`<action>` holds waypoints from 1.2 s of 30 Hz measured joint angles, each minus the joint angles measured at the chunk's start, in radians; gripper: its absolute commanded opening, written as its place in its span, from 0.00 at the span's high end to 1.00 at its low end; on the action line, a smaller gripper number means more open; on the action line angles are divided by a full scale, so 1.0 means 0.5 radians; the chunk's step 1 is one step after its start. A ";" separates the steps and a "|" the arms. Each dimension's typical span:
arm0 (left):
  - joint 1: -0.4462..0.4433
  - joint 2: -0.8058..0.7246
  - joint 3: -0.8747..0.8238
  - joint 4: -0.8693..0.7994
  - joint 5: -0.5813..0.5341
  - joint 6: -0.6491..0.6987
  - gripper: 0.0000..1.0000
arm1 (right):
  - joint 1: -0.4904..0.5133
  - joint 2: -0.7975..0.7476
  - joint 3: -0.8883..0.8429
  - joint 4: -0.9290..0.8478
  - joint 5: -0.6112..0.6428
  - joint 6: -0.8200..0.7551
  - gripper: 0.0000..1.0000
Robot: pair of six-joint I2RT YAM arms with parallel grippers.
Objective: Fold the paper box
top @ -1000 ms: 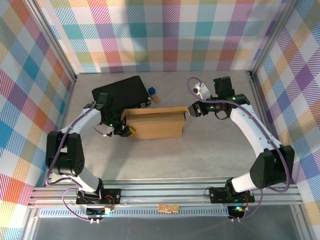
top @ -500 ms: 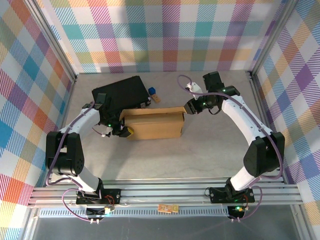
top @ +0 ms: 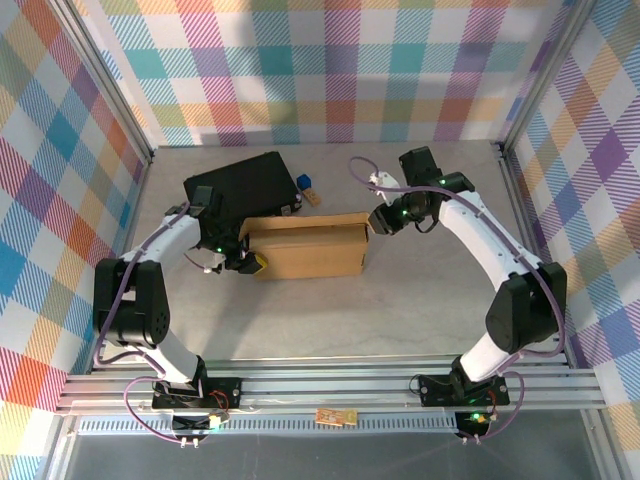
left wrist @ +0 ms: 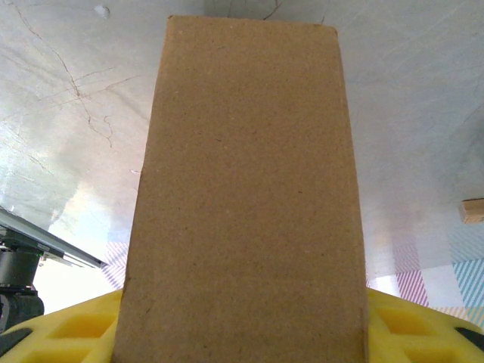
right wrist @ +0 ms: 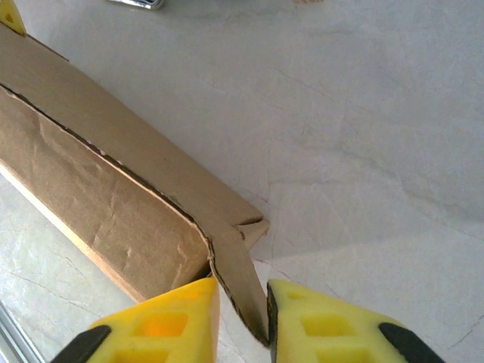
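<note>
The paper box (top: 310, 250) is a brown cardboard box lying in the middle of the table, long side left to right. My left gripper (top: 250, 262) is at its left end. In the left wrist view the paper box (left wrist: 242, 189) runs out from between the yellow fingers (left wrist: 76, 329), which are shut on it. My right gripper (top: 378, 222) is at the right end's far corner. There a bent end flap (right wrist: 246, 287) of the paper box (right wrist: 98, 197) stands between the narrow jaws of the right gripper (right wrist: 242, 310). The flap touches the right pad, and a slit of table shows beside the left pad.
A black case (top: 245, 185) lies behind the box at the back left, touching the left arm's side. A small blue item (top: 305, 182) and a wooden piece (top: 312, 197) lie next to it. Plaid walls enclose the table; bare grey surface lies in front of the box.
My right gripper has moved slightly left and down onto the box's right end, and its jaws have narrowed around the flap. The left gripper and the box have stayed put.
</note>
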 measured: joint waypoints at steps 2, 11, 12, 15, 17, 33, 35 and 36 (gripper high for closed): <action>0.000 0.003 0.003 -0.001 0.003 0.004 0.73 | 0.012 0.035 0.025 -0.017 0.012 0.011 0.84; 0.002 0.022 0.010 -0.002 0.008 0.005 0.73 | 0.069 0.104 0.095 -0.062 0.065 0.153 1.00; 0.002 0.026 0.010 -0.002 0.011 0.005 0.73 | 0.076 0.105 0.102 -0.071 0.068 0.184 1.00; 0.004 0.031 0.010 -0.001 0.013 0.004 0.73 | 0.097 0.110 0.117 -0.093 0.096 0.272 1.00; 0.005 0.031 0.010 -0.001 0.013 0.003 0.73 | 0.105 0.110 0.121 -0.099 0.110 0.351 1.00; 0.005 0.048 0.009 0.002 0.023 -0.018 0.73 | 0.235 0.053 0.052 0.005 0.344 0.790 1.00; 0.005 0.048 0.009 0.004 0.023 -0.018 0.73 | 0.249 0.018 -0.002 0.061 0.375 0.835 1.00; 0.005 0.050 0.009 0.005 0.023 -0.018 0.73 | 0.257 -0.004 -0.036 0.096 0.391 0.858 1.00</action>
